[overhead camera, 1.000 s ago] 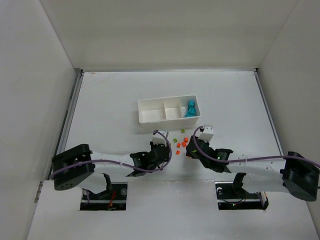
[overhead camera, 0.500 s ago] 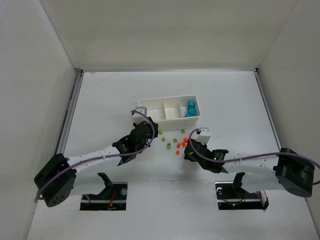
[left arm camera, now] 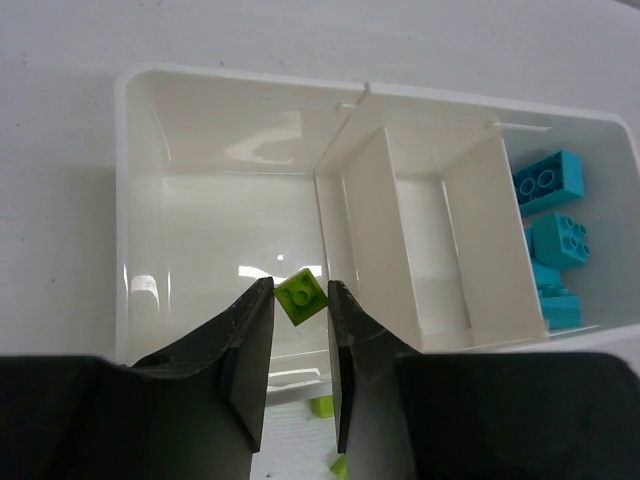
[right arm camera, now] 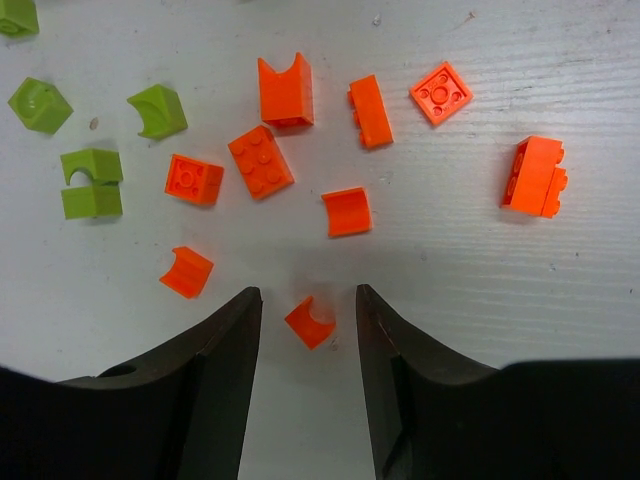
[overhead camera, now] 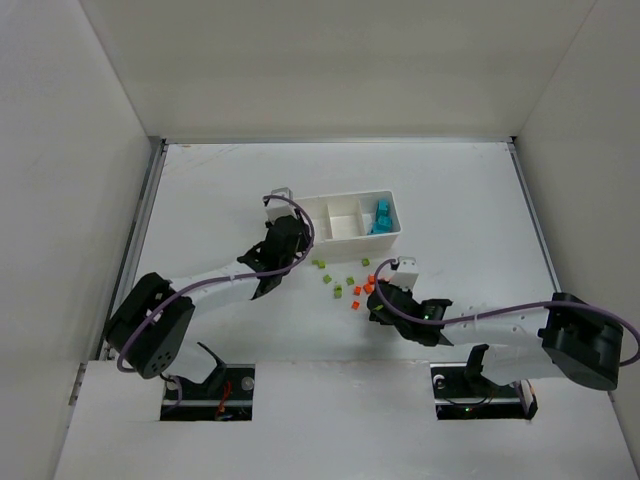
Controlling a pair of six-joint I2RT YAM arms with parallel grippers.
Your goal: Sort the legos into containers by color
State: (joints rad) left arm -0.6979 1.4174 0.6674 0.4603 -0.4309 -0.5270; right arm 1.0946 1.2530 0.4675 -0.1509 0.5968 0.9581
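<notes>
My left gripper (left arm camera: 300,292) is shut on a lime green lego (left arm camera: 301,298), pinched at the fingertips over the left compartment of the white container tray (left arm camera: 132,200). From above, that gripper (overhead camera: 283,226) hangs at the tray's (overhead camera: 345,243) left end. Teal legos (left arm camera: 548,180) lie in the right compartment; the middle one shows nothing. My right gripper (right arm camera: 308,300) stands open low over the table, an orange curved lego (right arm camera: 310,322) lying loose between its fingers. Several orange legos (right arm camera: 260,160) and green legos (right arm camera: 90,180) are scattered ahead of it.
The loose legos (overhead camera: 350,285) lie on the white table between the tray and my right gripper (overhead camera: 378,300). White walls close in the table on the left, right and back. Two green legos (left arm camera: 322,405) sit just in front of the tray.
My left arm has swung from the table's middle up to the tray's left end, carrying the green lego. My right gripper edged slightly lower over the orange pieces.
</notes>
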